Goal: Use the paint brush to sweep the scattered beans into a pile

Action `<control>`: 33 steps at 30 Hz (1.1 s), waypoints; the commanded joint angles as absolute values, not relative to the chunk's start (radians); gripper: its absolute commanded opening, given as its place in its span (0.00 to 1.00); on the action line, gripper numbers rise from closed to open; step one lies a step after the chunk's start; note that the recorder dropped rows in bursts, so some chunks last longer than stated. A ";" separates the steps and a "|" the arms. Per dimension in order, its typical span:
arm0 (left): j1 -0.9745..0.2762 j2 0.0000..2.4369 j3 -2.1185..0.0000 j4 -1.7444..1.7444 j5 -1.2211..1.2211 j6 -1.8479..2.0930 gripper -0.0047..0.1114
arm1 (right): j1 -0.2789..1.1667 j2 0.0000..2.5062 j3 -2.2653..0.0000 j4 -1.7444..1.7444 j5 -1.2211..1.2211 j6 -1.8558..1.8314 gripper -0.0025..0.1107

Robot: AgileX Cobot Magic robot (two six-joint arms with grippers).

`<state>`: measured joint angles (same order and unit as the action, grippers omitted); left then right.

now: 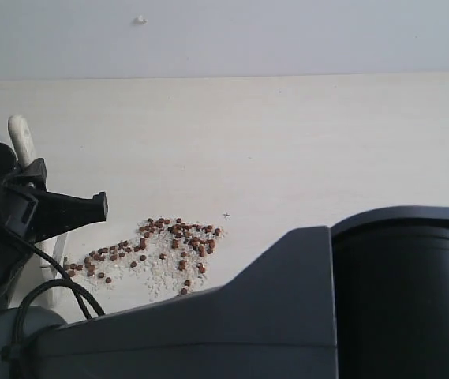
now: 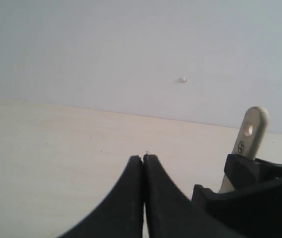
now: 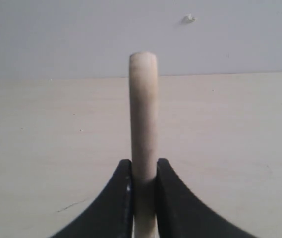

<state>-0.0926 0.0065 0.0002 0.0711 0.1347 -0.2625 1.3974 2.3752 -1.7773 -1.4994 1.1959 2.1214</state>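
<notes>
The beans [image 1: 173, 235] lie as a loose reddish-brown band on white grains, spread out rather than heaped into a pile, on the pale table [image 1: 303, 142]. Left of them the paint brush [image 1: 20, 138] stands nearly upright, its wooden handle sticking up out of a black gripper [image 1: 31, 185] at the left edge. That is my right gripper [image 3: 144, 166], reached across and shut on the brush handle [image 3: 143, 109]. The bristles are mostly hidden behind it. My left gripper [image 2: 143, 156] is shut with nothing in it, beside the handle with its hole [image 2: 250, 134].
My right arm's dark body [image 1: 327, 308] fills the lower right of the exterior view and hides the table's near part. A grey wall [image 1: 287, 35] rises behind the table's far edge. A black cable [image 1: 50, 284] loops at the lower left.
</notes>
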 commanded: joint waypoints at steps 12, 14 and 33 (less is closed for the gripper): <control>-0.090 0.000 0.000 0.067 0.134 -0.262 0.04 | 1.372 2.367 -1.657 -1.471 1.221 2.110 0.02; -0.090 0.000 0.000 0.067 0.134 -0.262 0.04 | 1.366 2.360 -1.645 -1.465 1.221 2.097 0.02; -0.090 0.000 0.000 0.067 0.134 -0.262 0.04 | 1.314 2.191 -1.470 -1.561 1.221 2.042 0.02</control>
<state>-0.0926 0.0065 0.0002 0.0711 0.1347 -0.2625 1.3220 2.2270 -1.4758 -1.5491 1.2138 2.0588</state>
